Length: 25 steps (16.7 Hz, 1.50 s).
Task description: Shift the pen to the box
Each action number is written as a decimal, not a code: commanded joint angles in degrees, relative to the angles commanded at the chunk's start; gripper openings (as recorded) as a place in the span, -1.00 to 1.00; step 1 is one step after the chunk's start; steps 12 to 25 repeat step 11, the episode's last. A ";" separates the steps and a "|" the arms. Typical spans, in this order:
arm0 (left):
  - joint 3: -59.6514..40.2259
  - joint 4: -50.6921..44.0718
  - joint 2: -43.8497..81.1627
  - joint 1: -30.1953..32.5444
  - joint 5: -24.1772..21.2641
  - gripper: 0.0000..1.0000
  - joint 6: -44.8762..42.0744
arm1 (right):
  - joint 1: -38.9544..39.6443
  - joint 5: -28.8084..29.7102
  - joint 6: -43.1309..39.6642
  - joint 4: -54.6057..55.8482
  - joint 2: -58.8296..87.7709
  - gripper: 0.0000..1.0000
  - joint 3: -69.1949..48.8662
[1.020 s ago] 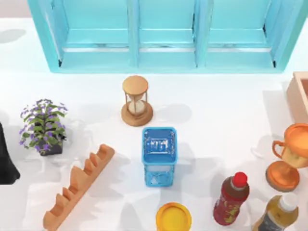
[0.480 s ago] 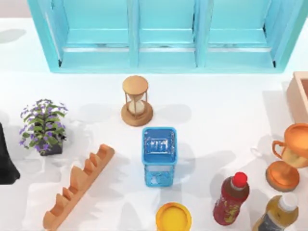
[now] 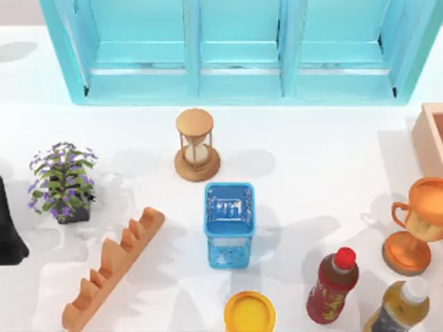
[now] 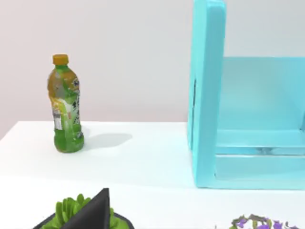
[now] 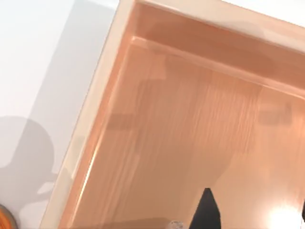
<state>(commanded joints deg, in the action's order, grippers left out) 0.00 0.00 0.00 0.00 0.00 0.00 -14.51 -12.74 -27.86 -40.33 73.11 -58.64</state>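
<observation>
Far left of the blue basket (image 3: 228,221), the left arm (image 3: 8,235) sits parked by the table's edge, clear of the work. Whether its grip is open or closed cannot be told.

Far right of the basket, the box (image 3: 429,138) stands at the table's right edge. The right gripper (image 5: 255,215) hangs directly over its reddish interior, fingers spread apart with nothing between them, which suits a release.

The pen cannot be confirmed. A small pale speck (image 5: 176,224) on the box floor may be its end.

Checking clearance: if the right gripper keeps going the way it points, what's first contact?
Probably the box: its reddish-brown floor lies straight ahead of the right gripper, nothing visible between. Depth unclear.
</observation>
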 joint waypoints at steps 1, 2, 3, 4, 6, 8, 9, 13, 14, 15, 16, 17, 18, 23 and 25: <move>0.00 0.00 0.00 0.00 0.00 1.00 0.00 | 0.00 0.00 0.00 0.00 0.00 0.36 0.00; 0.00 0.00 0.00 0.00 0.00 1.00 0.00 | 0.00 0.00 0.00 0.00 0.00 0.51 0.00; 0.00 0.00 0.00 0.00 0.00 1.00 0.00 | 0.00 0.00 0.00 0.00 0.00 0.66 0.00; 0.00 0.00 0.00 0.00 0.00 1.00 0.00 | 0.00 0.00 0.00 0.00 0.00 0.81 0.00; 0.00 0.00 0.00 0.00 0.00 1.00 0.00 | 0.00 0.00 0.00 0.00 0.00 1.00 0.00; 0.00 0.00 0.00 0.00 0.00 1.00 0.00 | 0.00 0.00 0.00 0.00 0.00 1.00 0.00; 0.00 0.00 0.00 0.00 0.00 1.00 0.00 | 0.00 0.00 0.00 0.00 0.00 1.00 0.00; 0.00 0.00 0.00 0.00 0.00 1.00 0.00 | 0.00 0.00 0.00 0.00 0.00 1.00 0.00; 0.00 0.00 0.00 0.00 0.00 1.00 0.00 | 0.00 0.00 0.00 0.00 0.00 1.00 0.00; 0.00 0.00 0.00 0.00 0.00 1.00 0.00 | 0.00 0.00 0.00 0.00 0.00 1.00 0.00; 0.00 0.00 0.00 0.00 0.00 1.00 0.00 | 0.00 0.00 0.00 0.00 0.00 1.00 0.00; 0.00 0.00 0.00 0.00 0.00 1.00 0.00 | 0.00 0.00 0.00 0.00 0.00 1.00 0.00; 0.00 0.00 0.00 0.00 0.00 1.00 0.00 | 0.00 0.00 0.00 0.00 0.00 1.00 0.00; 0.00 0.00 0.00 0.00 0.00 1.00 0.00 | 0.00 0.00 0.00 0.00 0.00 1.00 0.00; 0.00 0.00 0.00 0.00 0.00 1.00 0.00 | 0.00 0.00 0.00 0.00 0.00 1.00 0.00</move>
